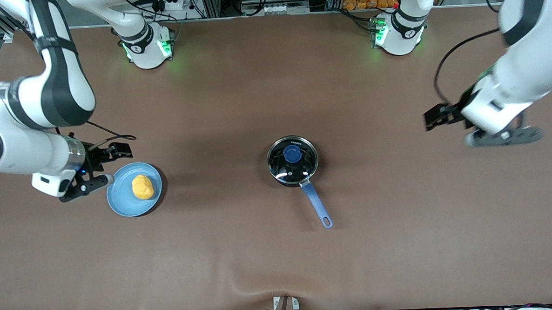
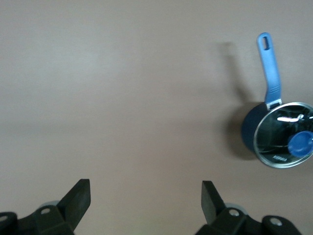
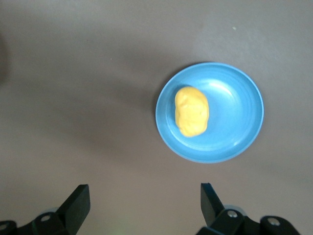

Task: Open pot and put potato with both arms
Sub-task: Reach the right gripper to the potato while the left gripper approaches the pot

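The black pot (image 1: pixel 281 179) stands mid-table with its blue handle (image 1: pixel 316 204) pointing toward the front camera. A glass lid (image 1: pixel 302 170) with a blue knob (image 1: pixel 292 153) sits on it. The yellow-orange potato (image 1: pixel 142 187) lies on a light-blue plate (image 1: pixel 122 203) toward the right arm's end. My right gripper (image 1: pixel 87 185) is open and empty over bare table beside the plate; its wrist view shows the potato (image 3: pixel 191 111), the plate (image 3: pixel 239 112) and the gripper (image 3: pixel 145 198). My left gripper (image 1: pixel 503 136) is open and empty, well away from the pot (image 2: pixel 249 134); it also shows in its own wrist view (image 2: pixel 145 196).
The brown table surface (image 1: pixel 280 257) runs wide around the pot and plate. The two arm bases (image 1: pixel 148 48) (image 1: pixel 399 33) stand at the table edge farthest from the front camera, with cables and orange items past them.
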Tool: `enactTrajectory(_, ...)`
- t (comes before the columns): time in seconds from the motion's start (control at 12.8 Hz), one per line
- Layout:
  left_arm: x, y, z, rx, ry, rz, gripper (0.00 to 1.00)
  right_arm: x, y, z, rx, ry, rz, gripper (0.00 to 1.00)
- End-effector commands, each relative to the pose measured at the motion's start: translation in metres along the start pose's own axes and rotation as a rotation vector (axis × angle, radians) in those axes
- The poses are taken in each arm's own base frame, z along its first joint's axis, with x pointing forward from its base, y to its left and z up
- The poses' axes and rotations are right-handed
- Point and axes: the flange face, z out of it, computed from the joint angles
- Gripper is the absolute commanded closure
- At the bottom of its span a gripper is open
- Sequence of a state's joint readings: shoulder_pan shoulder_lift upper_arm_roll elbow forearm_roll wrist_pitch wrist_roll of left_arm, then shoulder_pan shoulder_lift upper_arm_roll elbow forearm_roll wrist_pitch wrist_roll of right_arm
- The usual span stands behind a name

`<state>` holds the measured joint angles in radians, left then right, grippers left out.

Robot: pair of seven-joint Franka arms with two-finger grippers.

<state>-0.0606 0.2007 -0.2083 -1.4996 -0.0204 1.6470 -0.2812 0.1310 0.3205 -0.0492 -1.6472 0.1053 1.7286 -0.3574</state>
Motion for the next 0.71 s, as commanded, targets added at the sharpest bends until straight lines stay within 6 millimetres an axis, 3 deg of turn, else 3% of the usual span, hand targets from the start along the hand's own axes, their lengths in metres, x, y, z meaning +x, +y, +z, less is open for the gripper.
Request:
enactTrajectory(0.0, 0.009, 0.052, 0.03, -0.038, -0.004, -0.045, 0.0, 0.013, 0.017, 0.029, 0.005, 0.026, -0.116, 0.0)
enactTrajectory(0.16, 0.013, 0.073, 0.044, -0.055, 0.004, -0.082, 0.0, 0.017, 0.021, 0.063, -0.012, 0.048, -0.138, 0.0)
enactTrajectory(0.31, 0.009, 0.107, 0.067, -0.087, -0.013, -0.132, 0.0, 0.018, 0.028, 0.099, -0.028, 0.065, -0.189, 0.0)
enactTrajectory(0.47, 0.007, 0.136, 0.093, -0.091, -0.019, -0.179, 0.0, 0.02, 0.049, 0.135, -0.019, 0.041, -0.22, 0.0)
enactTrajectory(0.63, -0.015, 0.167, 0.128, -0.097, -0.002, -0.214, 0.0, 0.023, 0.061, 0.161, -0.013, 0.032, -0.228, 0.0)
